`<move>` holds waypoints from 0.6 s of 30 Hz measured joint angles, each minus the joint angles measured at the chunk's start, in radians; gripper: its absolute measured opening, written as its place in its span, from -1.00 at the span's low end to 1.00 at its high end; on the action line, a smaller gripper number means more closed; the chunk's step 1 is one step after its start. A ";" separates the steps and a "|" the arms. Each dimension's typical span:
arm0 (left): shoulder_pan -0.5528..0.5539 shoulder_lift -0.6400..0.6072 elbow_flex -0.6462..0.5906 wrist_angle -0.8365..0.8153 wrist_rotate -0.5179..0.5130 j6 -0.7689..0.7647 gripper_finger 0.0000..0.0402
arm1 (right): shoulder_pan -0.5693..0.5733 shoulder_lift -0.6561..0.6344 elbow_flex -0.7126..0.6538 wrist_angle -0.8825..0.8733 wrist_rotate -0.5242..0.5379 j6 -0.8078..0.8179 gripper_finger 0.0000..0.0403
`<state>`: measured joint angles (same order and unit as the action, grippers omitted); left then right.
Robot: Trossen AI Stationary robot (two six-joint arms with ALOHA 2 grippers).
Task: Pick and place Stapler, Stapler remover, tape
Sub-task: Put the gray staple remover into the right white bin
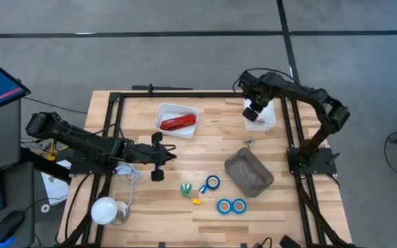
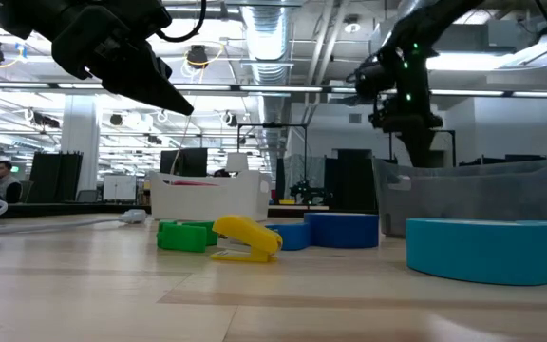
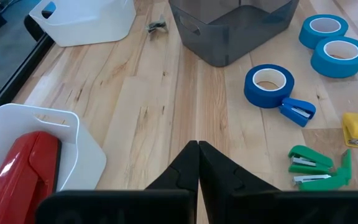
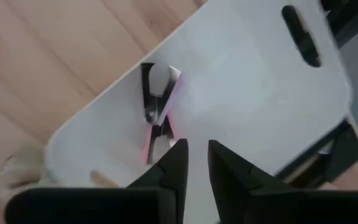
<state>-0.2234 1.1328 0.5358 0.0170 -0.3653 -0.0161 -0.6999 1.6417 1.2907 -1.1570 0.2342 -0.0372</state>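
Over the far right corner of the table [image 1: 143, 227]: right gripper [image 1: 253, 112] hanging above a small white bin [image 1: 270, 118], fingers a little apart with nothing between them. Stapler remover [image 4: 156, 106] lying on that bin's floor, dark jaws with a pinkish handle, just ahead of the fingertips in the right wrist view, not touched.

Toward the left of the table's middle: left gripper [image 1: 158, 156] held above bare wood, fingers pressed together, tips meeting in the left wrist view, empty.

Near the back, left of centre: red stapler [image 1: 178, 123] lying lengthwise in a white tray [image 1: 165, 109], glossy, seen again at the edge of the left wrist view [image 3: 23, 171].

Right of centre: grey translucent bin [image 1: 249, 172], tilted relative to the table edges. Small dark metal piece [image 1: 248, 142] on the wood between the grey bin and the white bin.

Front centre: three blue tape rolls, one [image 1: 213, 182] just beside a small blue stapler [image 3: 298, 111], the other two [image 1: 231, 205] touching side by side nearer the front edge. Green pieces [image 1: 185, 188] and a small yellow stapler [image 1: 196, 201] close by, apart from the tape.

Front left corner: white lamp-like dome [image 1: 104, 210] with a pale cable [image 1: 126, 173] coiled near it.

No brand, label or writing readable on any item
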 joint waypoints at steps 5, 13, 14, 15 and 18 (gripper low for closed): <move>0.000 0.000 0.000 0.000 0.000 0.000 -0.99 | 0.035 0.000 0.115 -0.179 -0.057 0.000 -0.73; 0.000 0.000 0.000 0.000 0.000 0.000 -0.99 | 0.114 0.000 0.142 -0.358 -0.419 -0.227 -0.73; 0.000 0.000 0.000 0.000 0.000 0.000 -0.99 | 0.129 0.000 0.137 -0.369 -0.445 -0.256 -0.73; 0.000 0.000 0.000 0.000 0.000 0.000 -0.99 | 0.148 0.000 0.134 -0.376 -0.454 -0.283 -0.73; 0.000 0.000 0.000 0.000 0.000 0.000 -0.99 | 0.209 -0.001 0.118 -0.384 -0.438 -0.354 -0.73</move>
<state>-0.2234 1.1328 0.5358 0.0174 -0.3653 -0.0158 -0.4911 1.6409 1.4082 -1.5406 -0.2043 -0.3911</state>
